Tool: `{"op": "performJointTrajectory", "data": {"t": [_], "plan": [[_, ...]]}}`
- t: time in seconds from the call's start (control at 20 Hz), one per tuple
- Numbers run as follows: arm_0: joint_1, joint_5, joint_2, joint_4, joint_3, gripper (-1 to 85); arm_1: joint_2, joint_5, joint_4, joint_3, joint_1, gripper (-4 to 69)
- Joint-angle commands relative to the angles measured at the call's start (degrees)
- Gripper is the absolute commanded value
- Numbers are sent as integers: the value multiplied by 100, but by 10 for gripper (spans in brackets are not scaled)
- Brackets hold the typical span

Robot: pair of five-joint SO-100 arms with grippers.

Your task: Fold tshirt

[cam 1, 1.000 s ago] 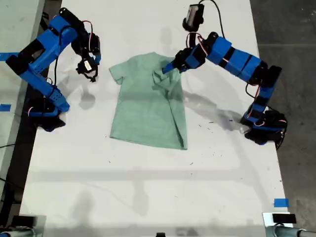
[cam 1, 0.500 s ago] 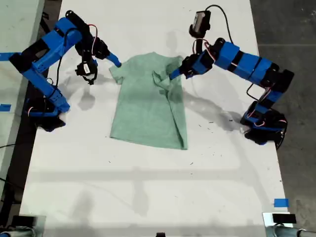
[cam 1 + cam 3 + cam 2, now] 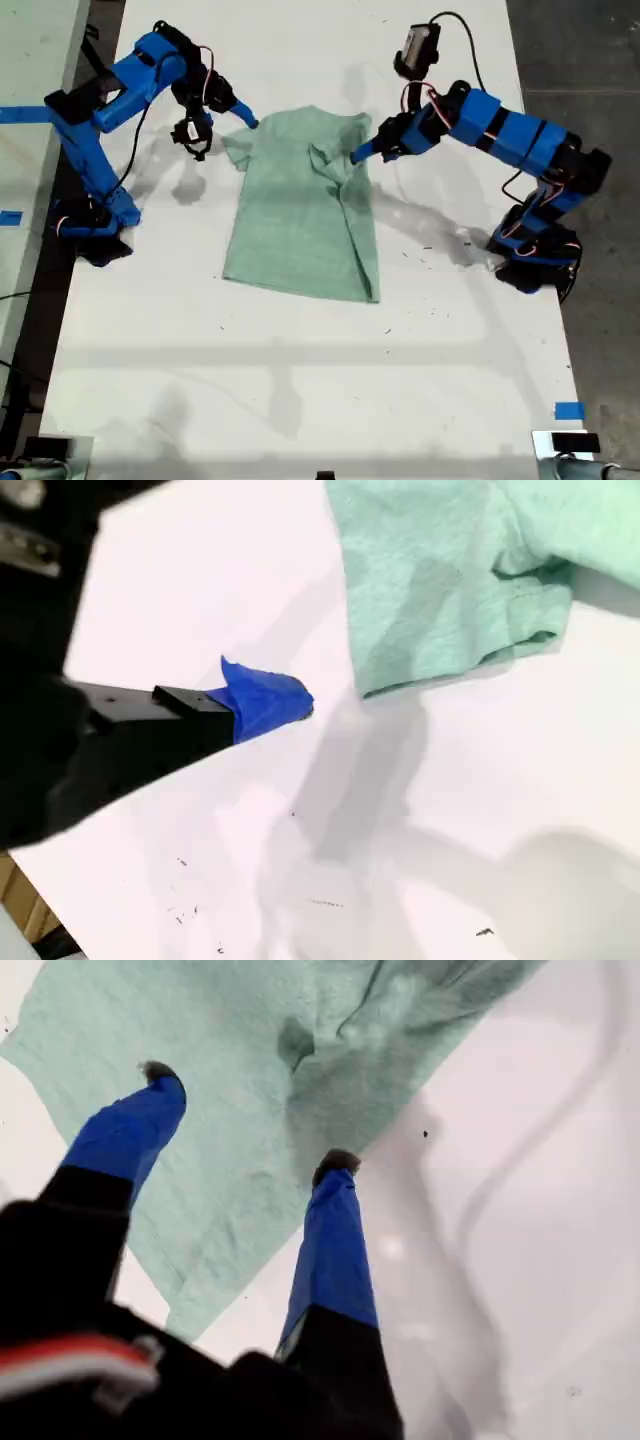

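**Tshirt on surface, both end effectors at its upper edge**

On the white surface (image 3: 300, 380), the tshirt (image 3: 300, 215) lies flat near the middle of the exterior view, neck end toward that view's top. Its sleeve on the exterior view's right is folded inward over the body, forming a creased ridge; the sleeve on the exterior view's left lies spread out.

My first end effector (image 3: 245, 1115) is the one on the arm at the exterior view's right. Its jaws stand wide apart and hold nothing. One fingertip (image 3: 155, 1072) sits over the cloth; the other is at the cloth's edge, where fabric meets bare surface. In the exterior view this end effector (image 3: 362, 153) sits at the folded sleeve's outer edge.

My second end effector (image 3: 243, 118) is on the arm at the exterior view's left, close to the spread sleeve. Its wrist view shows only one blue fingertip (image 3: 265, 700), over bare surface just beside the sleeve hem and apart from it. Whether these jaws are parted cannot be told. Nothing is seen in its grasp.
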Motion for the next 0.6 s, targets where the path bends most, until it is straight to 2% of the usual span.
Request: {"op": "performJointTrajectory", "data": {"t": [0.0,0.4,0.55], "plan": [[-97,44,-316,-141,-483,352,633,79,-35,62,-35,251],[-185,26,-1362,-492,-501,345,1011,176,-62,483,-9,249],[-281,18,-1731,-615,-501,300,1143,193,-97,694,-9,249]]}}
